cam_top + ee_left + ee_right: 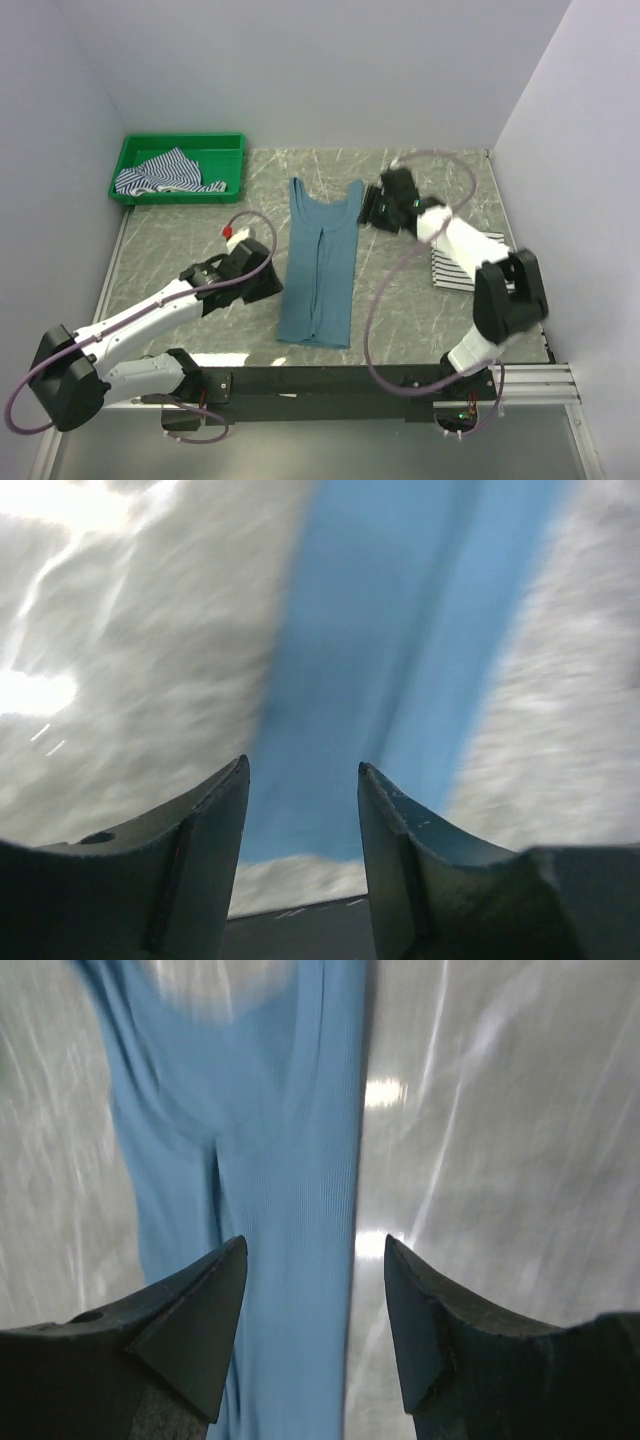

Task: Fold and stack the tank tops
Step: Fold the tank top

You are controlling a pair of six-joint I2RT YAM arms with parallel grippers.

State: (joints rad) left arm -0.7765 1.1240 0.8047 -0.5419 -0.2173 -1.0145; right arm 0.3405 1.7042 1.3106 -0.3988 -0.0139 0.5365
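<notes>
On the table (175,245), the teal tank top (318,270) lay folded lengthwise at center, the left gripper (271,284) and right gripper (374,206) flanking it with jaws apart and empty; 1 blue-striped top (165,175) sat in the green tray (180,140).

Ribbed cloth tank top (318,270), glossy marbled tabletop (165,238)

Table surface (420,300): grey marble-pattern top with pale veining. Enclosure: plain white back wall (320,70), left wall (45,140) and right wall (585,140) (all faintly lilac in tint). Black mounting bar (330,381) spans the near edge. Bright glare patches (385,1092) reflect off the tabletop.
</notes>
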